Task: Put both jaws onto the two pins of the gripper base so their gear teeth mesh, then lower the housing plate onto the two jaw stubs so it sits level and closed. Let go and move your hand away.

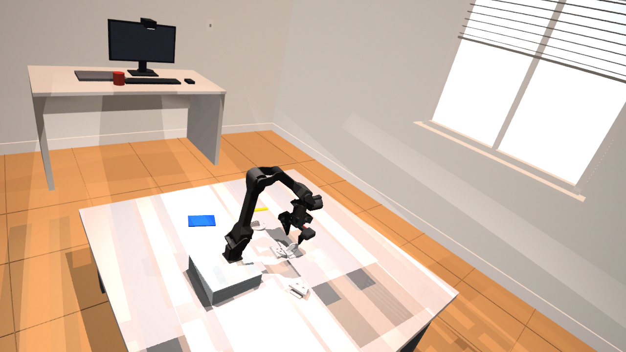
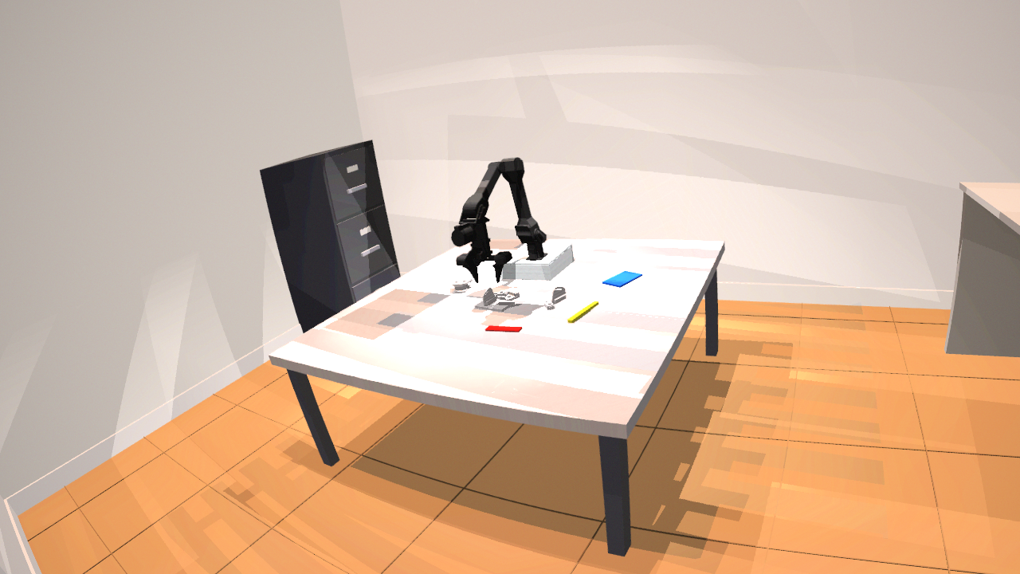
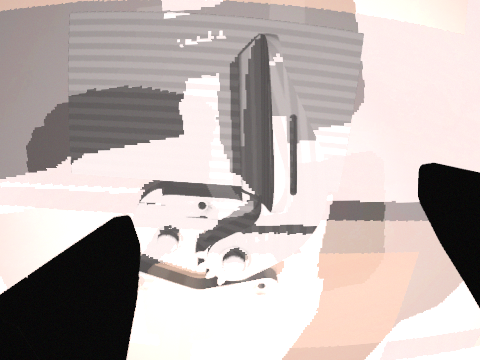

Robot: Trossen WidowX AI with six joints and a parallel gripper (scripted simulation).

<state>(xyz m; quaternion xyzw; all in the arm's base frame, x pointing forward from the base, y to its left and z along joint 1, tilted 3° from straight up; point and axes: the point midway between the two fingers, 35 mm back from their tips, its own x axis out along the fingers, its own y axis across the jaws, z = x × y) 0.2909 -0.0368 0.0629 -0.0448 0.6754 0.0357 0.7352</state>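
The white gripper base [image 1: 277, 251] [image 2: 508, 295] [image 3: 175, 206] lies flat on the table. One jaw [image 1: 292, 249] [image 2: 488, 298] [image 3: 256, 125] lies at the base, its round hub over one pin and its upright pad pointing away; whether it is fully down I cannot tell. The other pin [image 3: 168, 237] is bare. My gripper [image 1: 293, 238] [image 2: 486, 280] [image 3: 280, 207] is open and empty above the base and jaw, one fingertip on each side. The second jaw [image 1: 258, 226] [image 2: 558, 293] lies loose nearer the yellow bar. The housing plate [image 1: 300, 287] [image 2: 461, 285] lies apart, on the opposite side of the base.
A yellow bar [image 1: 261, 209] [image 2: 583, 312], a blue block [image 1: 201, 220] [image 2: 622, 279] and a red bar [image 2: 503, 328] lie on the table [image 1: 157, 323] [image 2: 441, 371]. The arm stands on a grey box [image 1: 236, 289] [image 2: 527, 270]. Strong light and shadow patches blur the white parts' outlines.
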